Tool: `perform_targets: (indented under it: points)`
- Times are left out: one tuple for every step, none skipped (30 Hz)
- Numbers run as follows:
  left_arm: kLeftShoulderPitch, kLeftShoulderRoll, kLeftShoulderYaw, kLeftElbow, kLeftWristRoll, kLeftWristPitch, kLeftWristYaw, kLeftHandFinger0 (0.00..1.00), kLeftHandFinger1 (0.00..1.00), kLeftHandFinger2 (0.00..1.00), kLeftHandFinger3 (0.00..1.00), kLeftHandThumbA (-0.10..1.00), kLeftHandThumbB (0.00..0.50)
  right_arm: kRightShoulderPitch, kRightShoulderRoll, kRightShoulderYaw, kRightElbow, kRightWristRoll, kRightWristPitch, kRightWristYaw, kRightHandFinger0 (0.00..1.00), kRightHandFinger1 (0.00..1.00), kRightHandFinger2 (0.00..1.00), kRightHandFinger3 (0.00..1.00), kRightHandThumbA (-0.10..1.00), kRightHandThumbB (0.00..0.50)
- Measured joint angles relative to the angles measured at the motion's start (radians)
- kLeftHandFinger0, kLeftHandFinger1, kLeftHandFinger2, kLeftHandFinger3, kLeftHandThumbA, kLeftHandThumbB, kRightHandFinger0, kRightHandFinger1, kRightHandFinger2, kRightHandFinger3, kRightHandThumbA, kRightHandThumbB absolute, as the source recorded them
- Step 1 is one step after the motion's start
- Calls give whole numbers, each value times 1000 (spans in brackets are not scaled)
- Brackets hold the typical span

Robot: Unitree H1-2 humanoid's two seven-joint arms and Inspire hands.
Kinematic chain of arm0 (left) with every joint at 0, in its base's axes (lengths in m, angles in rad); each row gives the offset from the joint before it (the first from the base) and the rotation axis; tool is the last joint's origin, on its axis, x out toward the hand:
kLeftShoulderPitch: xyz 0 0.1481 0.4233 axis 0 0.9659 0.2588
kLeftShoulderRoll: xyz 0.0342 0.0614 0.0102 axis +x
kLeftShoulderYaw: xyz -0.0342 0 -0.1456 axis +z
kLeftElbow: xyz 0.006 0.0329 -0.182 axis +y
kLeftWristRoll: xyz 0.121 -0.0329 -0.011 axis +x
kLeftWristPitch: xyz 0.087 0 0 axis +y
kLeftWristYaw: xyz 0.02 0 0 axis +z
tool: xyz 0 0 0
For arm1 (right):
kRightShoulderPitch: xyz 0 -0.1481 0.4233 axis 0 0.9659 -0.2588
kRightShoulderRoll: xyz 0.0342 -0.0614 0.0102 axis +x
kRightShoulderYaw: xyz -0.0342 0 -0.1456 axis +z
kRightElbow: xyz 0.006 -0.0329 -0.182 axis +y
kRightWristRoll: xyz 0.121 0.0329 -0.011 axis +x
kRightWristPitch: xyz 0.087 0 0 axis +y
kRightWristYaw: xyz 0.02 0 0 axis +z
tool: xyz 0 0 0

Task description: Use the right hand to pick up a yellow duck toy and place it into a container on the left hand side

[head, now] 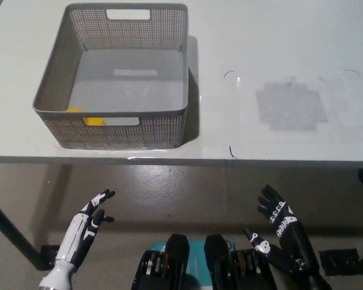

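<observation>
In the head view, a grey perforated basket [112, 78] is seen at the upper left of the frame, standing on a white table [278, 54]. The yellow duck toy [94, 121] is found inside it, against the near wall toward the basket's lower left corner; it is glimpsed only as a yellow patch through the handle slot and as a small sliver above the rim, so its shape cannot be made out. The colour reads as a saturated, plain yellow.

The white left robot hand [92, 212] is held at the lower left, below the table edge, with fingers apart and nothing gripped. The black right robot hand [277, 214] is held at the lower right, likewise spread and empty, well apart from the basket.

The placement is judged complete. Little risk remains: the table edge could be struck if either hand were raised carelessly, and the basket could be nudged by such a knock.
</observation>
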Motion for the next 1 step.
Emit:
perform_targets:
  points:
    - [1, 0, 0, 0, 0, 0, 0, 704, 984, 1000, 1000, 1000, 500, 0, 0, 0, 0, 0, 0, 0, 907, 932, 1000, 1000, 747, 222]
